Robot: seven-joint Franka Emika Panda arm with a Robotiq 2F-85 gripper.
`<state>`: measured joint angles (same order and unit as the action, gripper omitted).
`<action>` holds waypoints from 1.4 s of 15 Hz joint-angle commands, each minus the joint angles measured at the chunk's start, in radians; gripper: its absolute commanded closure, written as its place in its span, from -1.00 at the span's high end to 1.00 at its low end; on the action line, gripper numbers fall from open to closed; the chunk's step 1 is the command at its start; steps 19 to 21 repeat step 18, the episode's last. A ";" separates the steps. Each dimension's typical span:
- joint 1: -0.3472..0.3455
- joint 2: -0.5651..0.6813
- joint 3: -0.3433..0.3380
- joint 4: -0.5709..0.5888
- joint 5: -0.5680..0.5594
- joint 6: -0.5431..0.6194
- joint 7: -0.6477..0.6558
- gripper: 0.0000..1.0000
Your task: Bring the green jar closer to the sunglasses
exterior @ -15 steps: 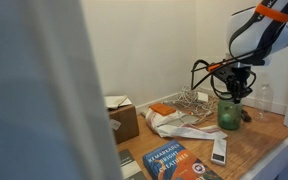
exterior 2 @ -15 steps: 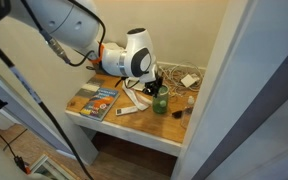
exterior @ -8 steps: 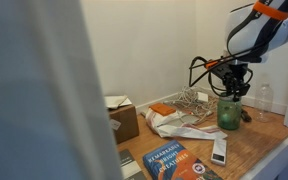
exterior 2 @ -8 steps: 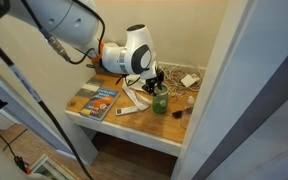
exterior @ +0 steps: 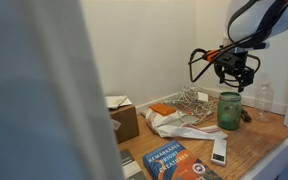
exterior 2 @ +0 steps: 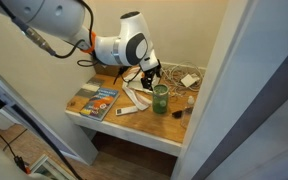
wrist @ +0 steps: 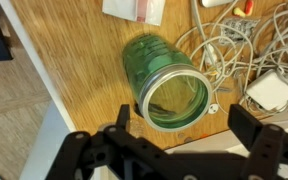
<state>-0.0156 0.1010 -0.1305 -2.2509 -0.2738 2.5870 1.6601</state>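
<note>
In an exterior view a cardboard box (exterior: 121, 118) sits at the left of the table (exterior: 256, 142), with a book (exterior: 170, 160) in front of it. Right of these lie a crumpled white wrap (exterior: 176, 123) and a white bar (exterior: 219, 150), and a tangle of cables (exterior: 194, 100) lies at the back. Further right the green jar (exterior: 229, 110) stands upright on the wood. Just beside it, on its right, is a small dark shape that looks like the sunglasses (exterior: 246, 116), though it is too small to tell whether the two touch. The gripper (exterior: 234, 84) hangs straight above the jar, clear of its top and touching nothing. In the wrist view the jar (wrist: 162, 70) shows an open mouth with a silver rim. The gripper (wrist: 184, 122) has its two fingers (wrist: 122, 120) spread wide, one on each side of that rim, and it holds nothing. Cables (wrist: 229, 45) and a white adapter (wrist: 272, 90) lie to the right of the jar.
</note>
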 commanded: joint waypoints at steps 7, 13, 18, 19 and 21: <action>0.005 -0.187 0.091 0.096 0.047 -0.304 -0.547 1.00; 0.036 -0.145 0.159 0.253 0.093 -0.443 -0.851 1.00; 0.041 -0.153 0.172 0.247 0.074 -0.425 -0.865 1.00; 0.041 -0.153 0.172 0.247 0.074 -0.425 -0.865 1.00; 0.041 -0.153 0.172 0.247 0.074 -0.425 -0.865 1.00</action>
